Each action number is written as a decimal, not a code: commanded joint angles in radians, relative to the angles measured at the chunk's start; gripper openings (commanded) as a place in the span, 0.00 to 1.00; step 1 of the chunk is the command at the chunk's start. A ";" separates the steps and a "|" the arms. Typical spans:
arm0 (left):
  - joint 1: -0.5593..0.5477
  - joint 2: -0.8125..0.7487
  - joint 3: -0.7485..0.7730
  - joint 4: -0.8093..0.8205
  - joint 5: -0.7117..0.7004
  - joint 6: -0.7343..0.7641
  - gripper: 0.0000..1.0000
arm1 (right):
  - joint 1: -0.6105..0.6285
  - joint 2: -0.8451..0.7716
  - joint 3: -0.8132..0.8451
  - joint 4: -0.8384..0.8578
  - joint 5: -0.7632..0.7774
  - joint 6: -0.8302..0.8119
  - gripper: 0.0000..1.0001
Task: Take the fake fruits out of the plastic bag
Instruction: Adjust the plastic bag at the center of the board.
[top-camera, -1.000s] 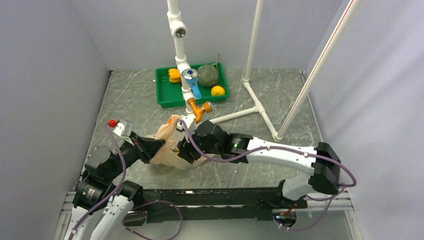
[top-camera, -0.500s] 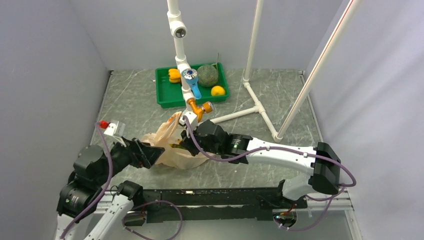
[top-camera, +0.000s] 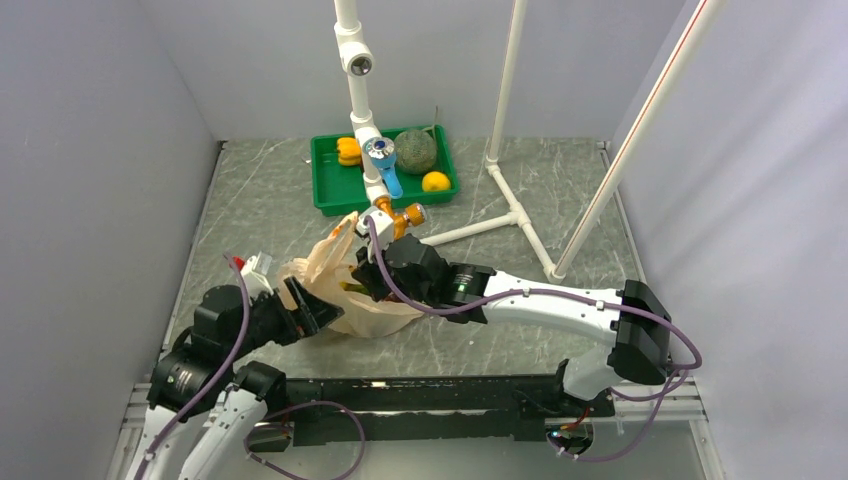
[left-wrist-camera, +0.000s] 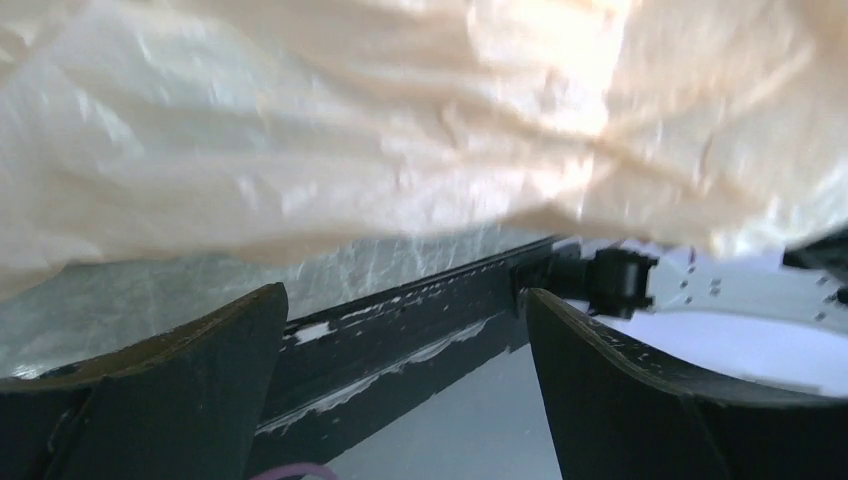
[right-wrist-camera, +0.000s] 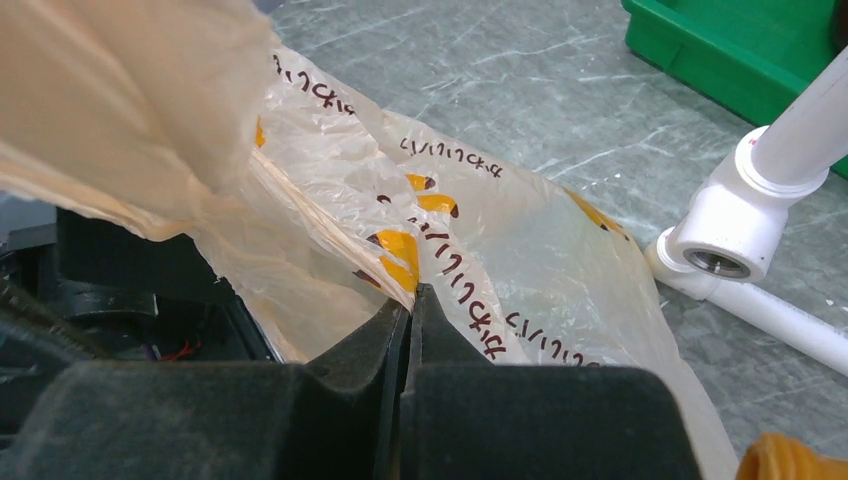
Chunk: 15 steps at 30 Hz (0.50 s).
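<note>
1. Since a second ago the left gripper (left-wrist-camera: 400, 380) has let go, its jaws now spread just beside the plastic bag (right-wrist-camera: 520, 260). The right gripper (right-wrist-camera: 410, 300) has closed and drawn the film upward.
2. The right jaws are pressed together, pinching a printed fold near the bag's mouth.
3. The bag lies mid-desk, towards the near edge. A dark greenish shape (top-camera: 351, 289) at its mouth may be one of the fake fruits.
4. Best to hold the right pinch high while the left jaws take the opposite lip, a single layer only.
5. The green tray (top-camera: 318, 175) at the far edge holds a melon (top-camera: 416, 150), a yellow pepper (top-camera: 348, 150) and a small orange fruit (top-camera: 435, 181).
</note>
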 joint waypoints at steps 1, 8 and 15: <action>0.002 0.076 0.018 0.141 -0.103 -0.134 0.99 | 0.005 -0.031 0.002 0.057 -0.014 0.022 0.00; -0.095 0.202 0.057 0.108 -0.320 -0.285 0.99 | 0.004 -0.035 -0.009 0.059 -0.007 0.020 0.00; -0.305 0.361 0.143 0.155 -0.558 -0.399 1.00 | 0.006 -0.007 0.012 0.046 0.003 0.004 0.00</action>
